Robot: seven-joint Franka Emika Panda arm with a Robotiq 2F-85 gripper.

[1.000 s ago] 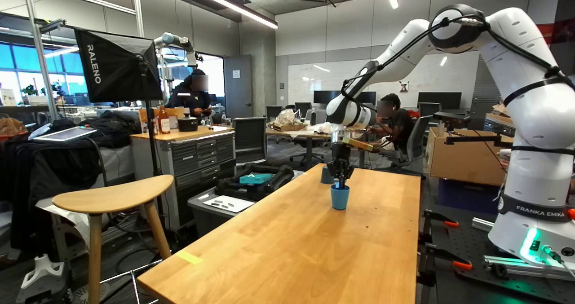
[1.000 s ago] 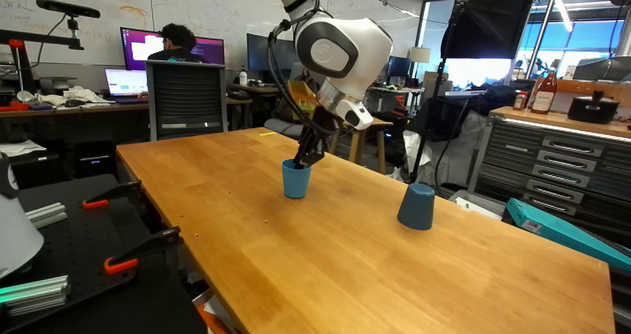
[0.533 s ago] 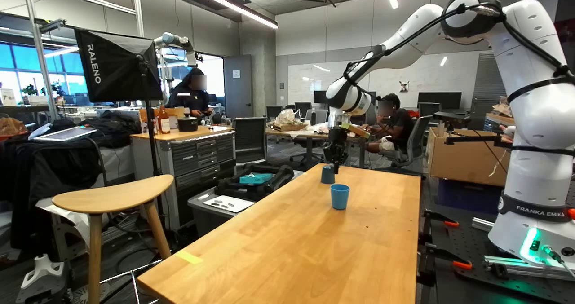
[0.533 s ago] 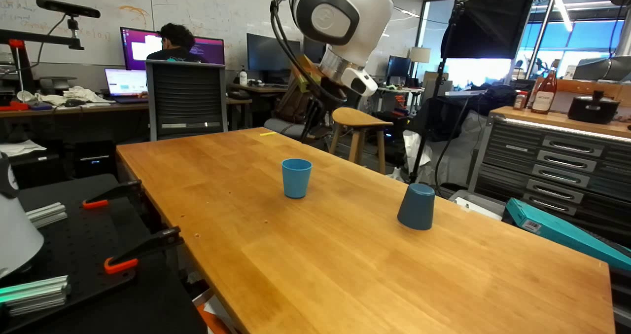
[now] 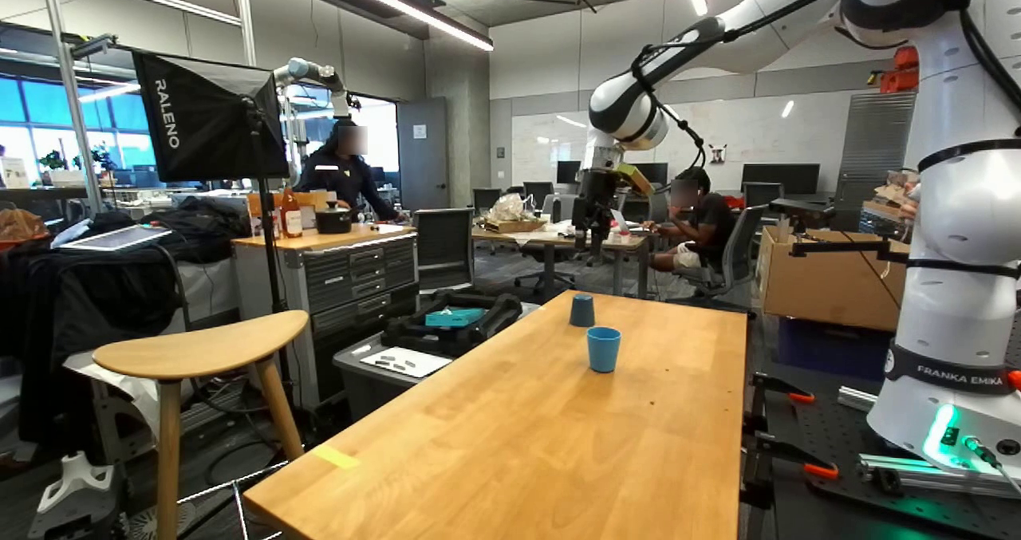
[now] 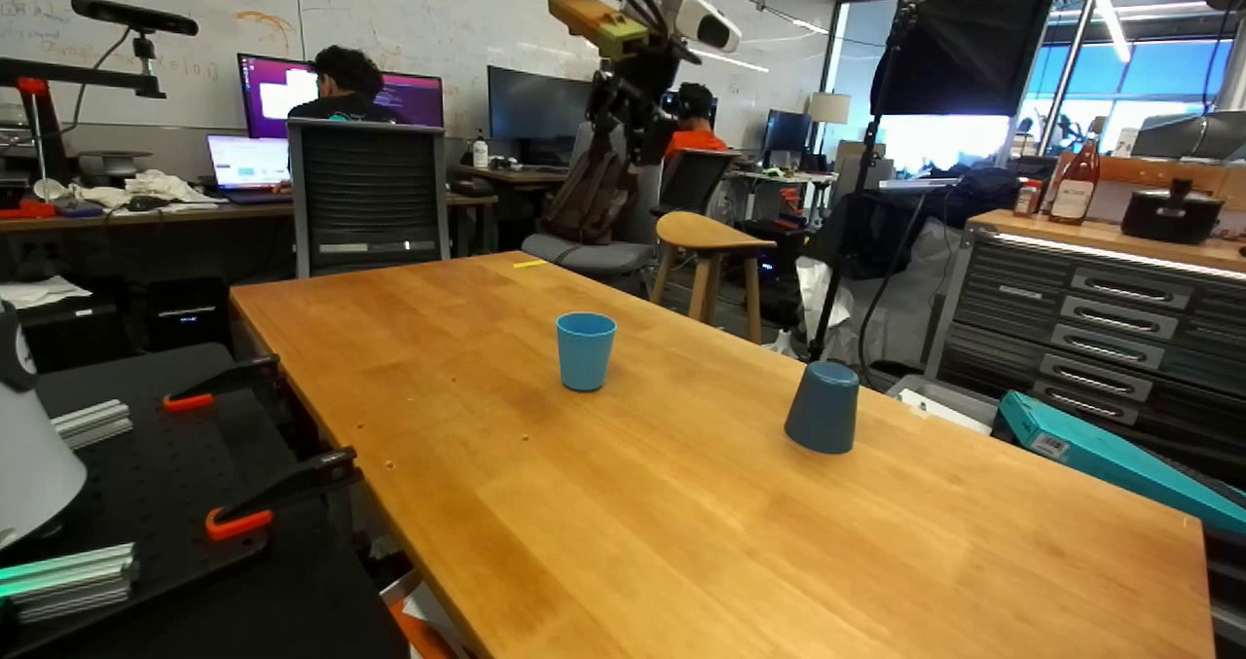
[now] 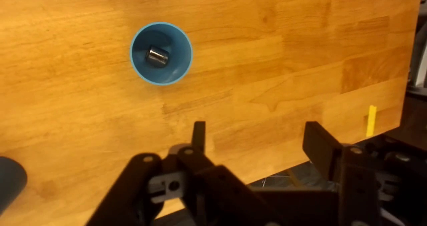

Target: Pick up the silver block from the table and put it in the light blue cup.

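Note:
The silver block (image 7: 157, 56), a small shiny cylinder, lies at the bottom of the light blue cup (image 7: 185, 64) in the wrist view. That cup stands upright on the wooden table, and both exterior views show it from the side (image 5: 603, 352) (image 6: 584, 359); the block inside is hidden there. High above the table, clear of the cup, hangs my gripper (image 7: 254, 129). Its fingers (image 7: 317, 146) are spread wide with nothing between them. In an exterior view the black gripper (image 6: 631, 143) is well up over the table's far edge.
A darker blue cup (image 6: 823, 411) sits upside down on the table (image 6: 662, 503), near its long edge. Yellow tape (image 7: 371, 121) marks a table corner. Clamps (image 5: 798, 396) grip the edge on the robot's side. A stool (image 5: 199, 344) stands beside the table.
A second ago my gripper had its fingertips down inside the light blue cup. It has since risen far above the table, and its fingers now stand apart. Both cups kept their places.

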